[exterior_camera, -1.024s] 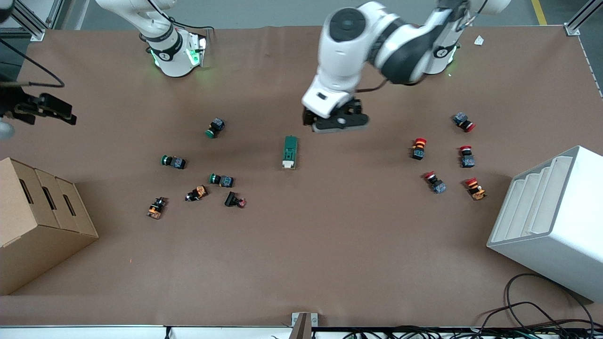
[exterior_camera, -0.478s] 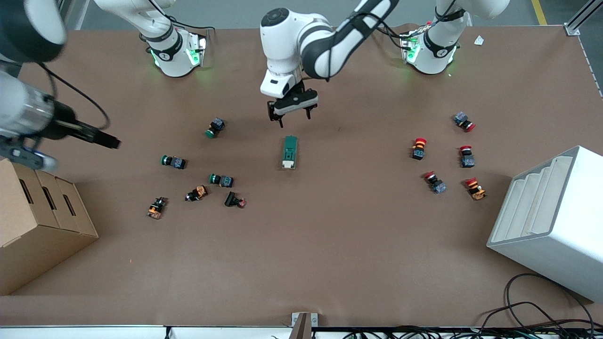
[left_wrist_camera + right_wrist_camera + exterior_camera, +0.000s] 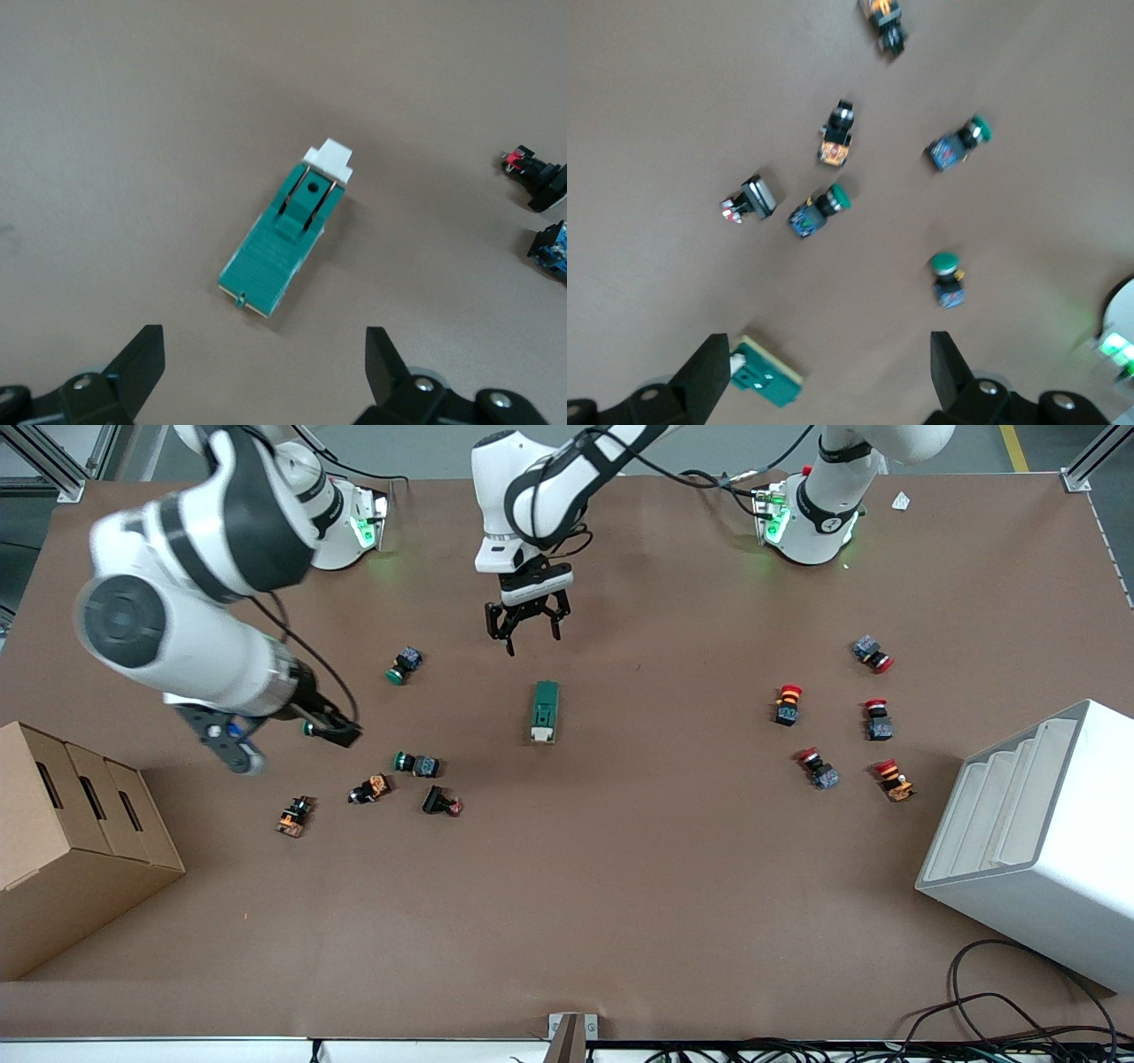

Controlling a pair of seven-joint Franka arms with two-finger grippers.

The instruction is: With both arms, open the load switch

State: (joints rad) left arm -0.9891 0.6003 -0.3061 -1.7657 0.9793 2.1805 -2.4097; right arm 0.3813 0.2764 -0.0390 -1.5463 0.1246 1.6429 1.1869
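The brown bench (image 3: pixel 620 886) carries everything here. At the left arm's end of it stands a white stepped bin (image 3: pixel 1032 841), and at the right arm's end a cardboard box (image 3: pixel 71 841), both nearer to the front camera than the load switch.

The load switch (image 3: pixel 545 711) lies flat near the middle of the bench, apart from all else. It is a dark green block with its white lever end (image 3: pixel 329 160) turned toward the front camera.

The left claw (image 3: pixel 526 625) hangs over bare bench just beside the load switch, on the side toward the robots' bases, pointing down. Its fingers (image 3: pixel 142 367) are spread wide with nothing between them, and the load switch shows between them in the left wrist view.

The right claw (image 3: pixel 332 731) is in the air over the green-capped push buttons (image 3: pixel 416 763), toward the right arm's end of the bench from the load switch. Its fingers (image 3: pixel 709 376) are likewise spread wide and hold nothing.

Red-capped push buttons (image 3: pixel 787 704) lie scattered toward the left arm's end from the load switch.
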